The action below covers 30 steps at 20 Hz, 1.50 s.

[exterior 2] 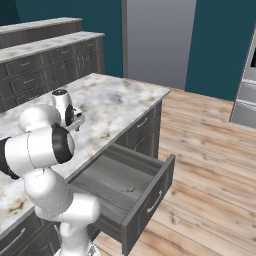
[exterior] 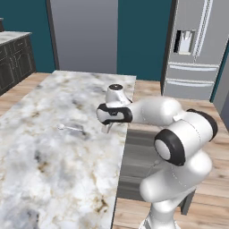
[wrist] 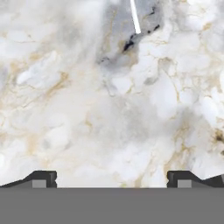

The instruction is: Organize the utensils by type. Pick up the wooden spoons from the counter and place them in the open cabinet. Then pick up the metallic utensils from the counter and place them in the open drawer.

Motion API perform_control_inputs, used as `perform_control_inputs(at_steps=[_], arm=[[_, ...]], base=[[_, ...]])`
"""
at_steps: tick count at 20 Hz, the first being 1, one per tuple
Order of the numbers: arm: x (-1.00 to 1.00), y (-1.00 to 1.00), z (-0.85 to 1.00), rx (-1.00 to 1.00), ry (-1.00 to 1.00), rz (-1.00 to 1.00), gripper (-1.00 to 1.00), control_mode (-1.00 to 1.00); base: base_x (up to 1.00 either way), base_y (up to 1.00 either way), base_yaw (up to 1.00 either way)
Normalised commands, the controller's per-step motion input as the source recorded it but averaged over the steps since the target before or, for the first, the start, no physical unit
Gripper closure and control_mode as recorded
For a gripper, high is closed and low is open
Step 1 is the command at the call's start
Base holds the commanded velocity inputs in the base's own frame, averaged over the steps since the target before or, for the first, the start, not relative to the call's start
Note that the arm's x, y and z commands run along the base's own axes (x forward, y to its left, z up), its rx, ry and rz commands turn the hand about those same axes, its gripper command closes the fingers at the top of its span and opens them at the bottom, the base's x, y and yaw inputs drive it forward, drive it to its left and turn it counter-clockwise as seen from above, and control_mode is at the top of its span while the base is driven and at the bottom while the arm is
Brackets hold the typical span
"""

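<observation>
A thin silver metallic utensil (exterior: 70, 129) lies on the marble counter (exterior: 53, 170), left of my hand. In the hand view its slim handle (wrist: 135, 17) shows at the top edge. My gripper (exterior: 108, 129) points down just above the counter near its right edge, open, with nothing between its fingers. From the hand camera the gripper (wrist: 112, 179) has its two dark fingertips (wrist: 42, 178) spread wide over bare marble. The open drawer (exterior 2: 127, 187) is pulled out below the counter edge, its inside holding a thin utensil; it also appears as a grey drawer (exterior: 138, 161) right of the counter. The wooden spoons and the open cabinet are out of view.
A steel fridge (exterior: 194, 44) stands at the back right. Dark base cabinets (exterior 2: 45, 65) line the far wall. Wooden floor (exterior 2: 210, 165) lies right of the drawer. My arm's elbow (exterior: 179, 138) hangs over the drawer.
</observation>
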Motion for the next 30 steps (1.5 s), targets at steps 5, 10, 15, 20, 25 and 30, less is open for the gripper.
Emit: perform_control_inputs(at_steps=[5, 10, 15, 20, 25, 30], arm=[[0.24, 0.51, 0.00, 0.00, 0.00, 0.00, -1.00, -1.00], [0.26, 0.47, -0.01, 0.00, 0.00, 0.00, -1.00, -1.00], [0.52, 0.39, -0.11, 0.00, 0.00, -0.02, -1.00, -1.00], [0.45, 0.39, -0.07, 0.00, 0.00, -0.02, -1.00, -1.00], [0.27, 0.42, -0.12, 0.00, 0.00, 0.00, -1.00, -1.00], [0.25, 0.35, -0.10, 0.00, 0.00, 0.00, -1.00, -1.00]], base=[[0.00, 0.00, 0.00], [0.00, 0.00, 0.00], [0.00, 0.00, 0.00], [0.00, 0.00, 0.00], [0.00, 0.00, 0.00], [0.00, 0.00, 0.00]])
